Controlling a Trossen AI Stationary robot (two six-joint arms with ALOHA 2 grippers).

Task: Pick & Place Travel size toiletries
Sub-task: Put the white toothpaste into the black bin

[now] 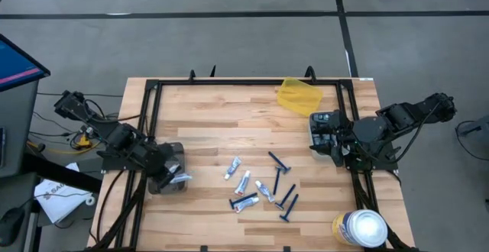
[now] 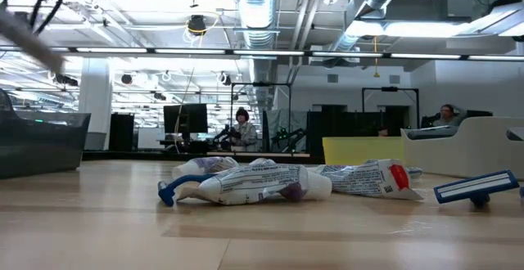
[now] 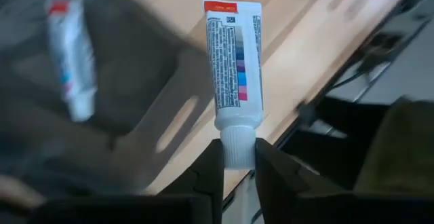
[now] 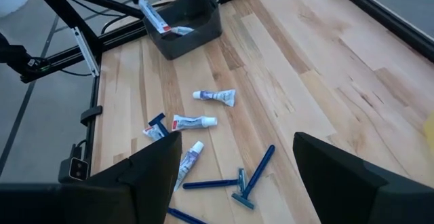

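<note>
Left end effector [image 3: 237, 166] clamped on a tube [image 3: 234, 61] by its cap above the grey bin [image 1: 170, 160] at counter [image 1: 229, 114] left; right end effector [image 4: 234, 163] apart, to the right of remaining tubes [image 1: 243, 182] and razors [image 1: 280, 163].

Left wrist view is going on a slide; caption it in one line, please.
Left gripper shut on a toothpaste tube by its cap, above a dark bin holding another tube.

The left gripper [image 3: 237, 166] sits at the frame's lower left, pinching something by its cap. The right gripper [image 4: 234, 159] waits wide open at the right.
</note>
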